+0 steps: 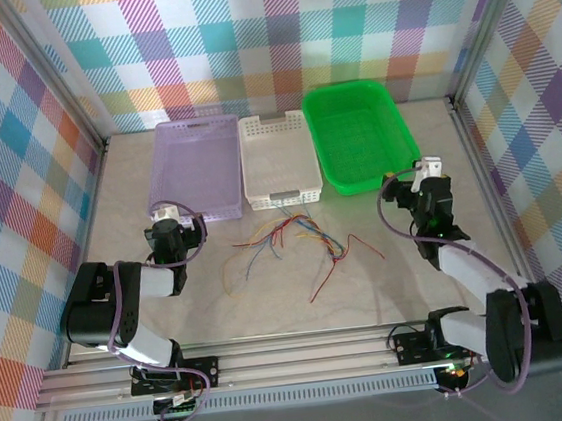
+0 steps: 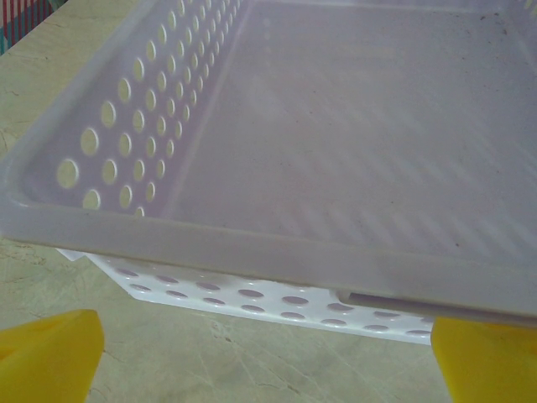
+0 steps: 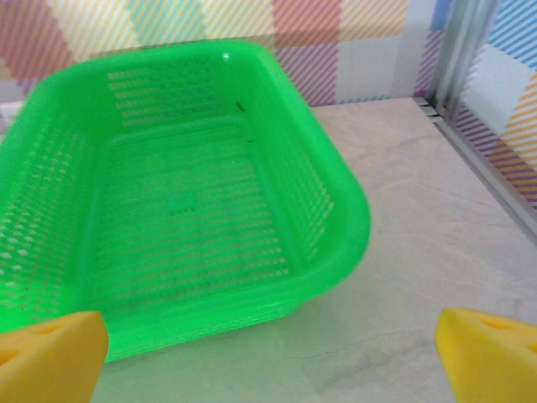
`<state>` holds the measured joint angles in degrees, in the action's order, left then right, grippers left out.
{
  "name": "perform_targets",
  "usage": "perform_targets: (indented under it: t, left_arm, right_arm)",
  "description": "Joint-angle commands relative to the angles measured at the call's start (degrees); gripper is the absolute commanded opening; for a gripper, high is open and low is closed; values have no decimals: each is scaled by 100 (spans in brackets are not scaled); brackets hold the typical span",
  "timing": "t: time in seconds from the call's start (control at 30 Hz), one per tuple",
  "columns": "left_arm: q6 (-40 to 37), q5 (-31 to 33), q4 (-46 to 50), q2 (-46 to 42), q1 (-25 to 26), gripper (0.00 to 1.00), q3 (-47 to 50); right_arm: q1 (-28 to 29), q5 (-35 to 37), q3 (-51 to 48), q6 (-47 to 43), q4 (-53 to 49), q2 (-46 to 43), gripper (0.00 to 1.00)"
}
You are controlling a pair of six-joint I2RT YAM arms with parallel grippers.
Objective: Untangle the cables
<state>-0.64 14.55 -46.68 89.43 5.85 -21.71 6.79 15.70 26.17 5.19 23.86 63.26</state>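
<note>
Worktop (image 1: 272,317): pale and hard, and it carries everything listed. Risk: jaws coming down on flat-lying wire may scrape it, or stall before they close.
Green basket (image 1: 359,137): empty, just ahead of the right jaws, its near corner close to them. Risk: a turn toward the middle could clip that corner and shove the basket.
Purple basket (image 1: 199,169): empty, its near rim directly ahead of the left jaws and very close. Risk: any forward drift knocks or lifts it.
White basket (image 1: 279,160): empty, between the other two and beyond the tangle. Risk: strands pushed away from the jaws could slide against or under its near wall.
Cables (image 1: 299,237): red, yellow-orange and blue-green wires crossed in one loose heap between the two sets of jaws, apart from both and touched by neither. Risks: they are too thin to pinch cleanly, pulling one strand may drag the whole heap, and a pull from one side alone is likely to tighten the crossings.
Left jaws: spread wide and holding nothing, with both yellow pads (image 2: 46,353) low in the wrist view. They face the basket, not the wires.
Right jaws: spread wide and holding nothing, pads (image 3: 50,357) likewise. Risk: both must turn inward before either wrist camera takes in the wires.
</note>
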Motion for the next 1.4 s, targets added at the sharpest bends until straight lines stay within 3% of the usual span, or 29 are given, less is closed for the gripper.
perform_targets:
  t: [0.0,0.1,0.23,0.3,0.4,0.53,0.87,1.1,1.2,1.37]
  left_arm:
    - [86,-36,-149,3,-53,100,-125]
    - [84,-37,-149,-4,-57,100,-122]
    - [88,-35,-149,-4,-52,100,-124]
    - [89,-37,-149,-4,-51,100,-122]
    - [86,-39,-149,1,-56,100,-122]
    - [87,-36,-149,-4,-52,100,-123]
    - [90,-37,-149,-5,-57,100,-121]
    - [97,-46,-149,1,-55,100,-123]
    - [92,-46,-149,2,-57,100,-122]
    - [91,-40,-147,3,-57,100,-122]
  right_arm:
    - [127,207,368,416,-912,-297,100]
    - [161,140,619,1211,-1643,-628,100]
    - [156,-1272,888,2068,-2065,-990,100]
    - [147,-1554,994,2950,-2241,-1127,100]
    - [175,-2783,1149,2608,-2352,-1179,100]
    - [290,-3273,1155,2521,-2524,-948,100]
    - [1770,-2626,1825,2006,-3975,301,98]
    - [2312,-2146,2633,1760,-4737,1501,78]
    - [2340,-2114,2678,1755,-4628,1883,66]
    - [2490,-2166,2542,1679,-4172,2425,58]
